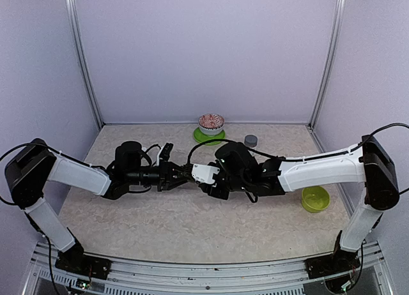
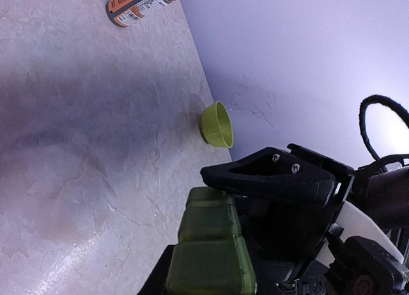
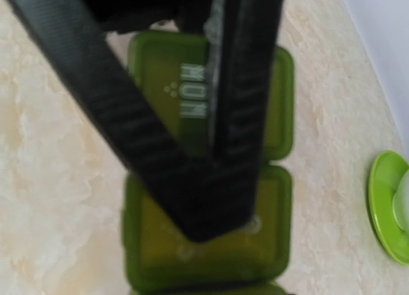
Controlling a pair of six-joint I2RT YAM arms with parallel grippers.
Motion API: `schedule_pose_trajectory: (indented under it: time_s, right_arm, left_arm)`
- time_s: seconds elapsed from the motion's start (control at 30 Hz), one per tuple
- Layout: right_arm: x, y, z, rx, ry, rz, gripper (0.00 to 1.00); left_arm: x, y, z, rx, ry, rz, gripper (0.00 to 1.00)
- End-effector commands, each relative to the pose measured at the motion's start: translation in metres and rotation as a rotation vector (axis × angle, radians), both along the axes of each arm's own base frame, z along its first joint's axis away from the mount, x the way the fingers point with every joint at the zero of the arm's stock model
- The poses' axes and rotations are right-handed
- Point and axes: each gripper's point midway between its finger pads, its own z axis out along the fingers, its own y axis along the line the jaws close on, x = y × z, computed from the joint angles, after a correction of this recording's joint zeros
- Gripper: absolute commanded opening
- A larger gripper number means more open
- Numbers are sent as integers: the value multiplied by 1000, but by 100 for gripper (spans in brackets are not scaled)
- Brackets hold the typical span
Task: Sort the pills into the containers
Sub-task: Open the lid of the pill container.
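1. Top view: both arms reach to the middle of the worktop (image 1: 160,225), and the left gripper (image 1: 181,174) and right gripper (image 1: 195,172) meet nose to nose. My read is that one steadies while the other works. The patterned bowl (image 1: 211,122) on its green plate (image 1: 208,139), a grey cap (image 1: 251,140) and the lime bowl (image 1: 315,199) stand well apart from the action.
2. Left wrist: here are the containers (image 2: 211,244), a dark green, glossy strip of rounded square lids in a row. The left jaws sit narrow, clamped on the strip's near end, presenting it to the other arm. A labelled bottle (image 2: 140,2) lies far off on the mottled, stone-look surface.
3. Right wrist: matte black ribbed fingers (image 3: 115,110) cross a translucent lid embossed "MON". Blur hides whether the right jaws pinch it or stand apart, so I can't tell. No pills are visible.
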Motion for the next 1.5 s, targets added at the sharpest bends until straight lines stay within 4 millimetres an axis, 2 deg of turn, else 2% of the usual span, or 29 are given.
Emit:
schedule_pose_trajectory:
  time_s: [0.0, 0.07, 0.17, 0.37, 0.77, 0.97, 1.23, 1.47]
  right_arm:
    - [-2, 4, 18, 51, 35, 13, 54]
    - [0, 3, 21, 57, 36, 10, 63]
    - [3, 0, 26, 69, 33, -5, 70]
    - [7, -6, 39, 89, 13, -32, 76]
    - [23, -21, 64, 139, -38, -117, 78]
    - [14, -21, 78, 193, -17, -69, 80]
    - [20, -23, 78, 198, -28, -101, 81]
    - [41, -33, 82, 193, -94, -212, 82]
  left_arm:
    - [-1, 2, 10, -11, -62, -6, 25]
    - [-1, 2, 10, -9, -63, -6, 25]
    - [-1, 2, 8, -6, -61, -6, 25]
    - [-2, 3, 5, 1, -58, -8, 25]
    - [-3, 2, -1, 10, -50, -11, 25]
    - [-3, 2, -4, 17, -45, -8, 25]
    - [-3, 1, -5, 18, -45, -11, 25]
    - [-5, 0, -4, 15, -51, -22, 25]
